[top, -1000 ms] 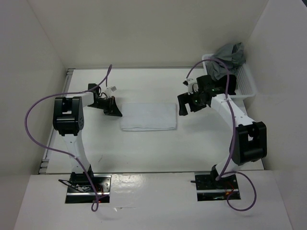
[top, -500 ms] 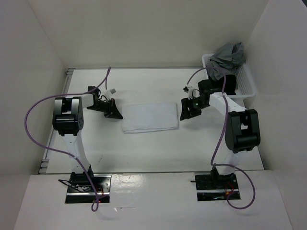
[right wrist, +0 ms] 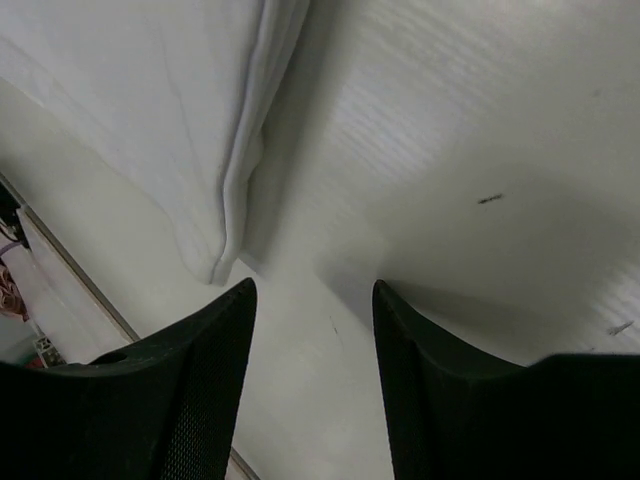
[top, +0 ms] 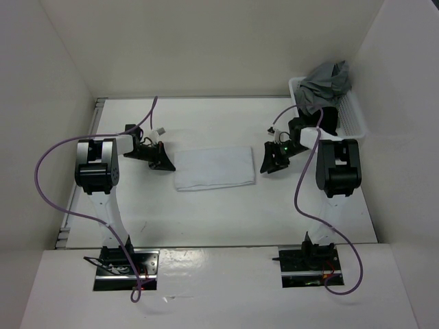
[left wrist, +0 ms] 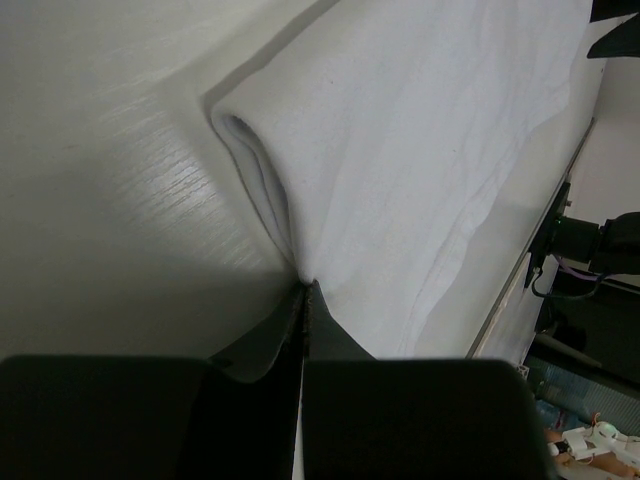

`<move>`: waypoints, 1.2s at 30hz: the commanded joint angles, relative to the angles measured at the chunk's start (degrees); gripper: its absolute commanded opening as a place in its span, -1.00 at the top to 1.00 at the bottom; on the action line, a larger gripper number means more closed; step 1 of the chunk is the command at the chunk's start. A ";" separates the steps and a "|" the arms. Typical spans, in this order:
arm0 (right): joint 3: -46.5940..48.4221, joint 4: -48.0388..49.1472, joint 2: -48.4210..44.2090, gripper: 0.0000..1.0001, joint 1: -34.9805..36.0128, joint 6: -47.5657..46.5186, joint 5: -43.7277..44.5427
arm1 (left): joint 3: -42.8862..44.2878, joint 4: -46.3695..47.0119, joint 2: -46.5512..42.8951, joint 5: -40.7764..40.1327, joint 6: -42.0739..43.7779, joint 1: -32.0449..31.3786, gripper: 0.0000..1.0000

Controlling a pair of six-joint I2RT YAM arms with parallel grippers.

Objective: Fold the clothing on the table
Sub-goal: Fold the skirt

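The clothing [top: 214, 167] lies folded in the middle of the tabletop [top: 206, 212], its long axis running left to right between the two arms. The left tool [top: 169, 164] is clenched at its left end and appears to pinch the edge. The right tool [top: 265, 167], jaws apart and empty, sits just beside the right end, with the clothing to its left.

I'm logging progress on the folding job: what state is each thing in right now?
Plain white thin fabric clothing: folded into a flat rectangle, lying on the large white table.
Left tool: shut, tips at the clothing's left edge.
Right tool: open, empty, just right of the clothing.
Crumpled grey garment: heaped in the white plastic mesh basket.
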 commanded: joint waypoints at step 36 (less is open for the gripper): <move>14.86 -0.25 17.42 -0.06 -0.42 -2.44 -11.56 | -0.72 -2.15 1.51 -4.26 3.66 -0.23 1.00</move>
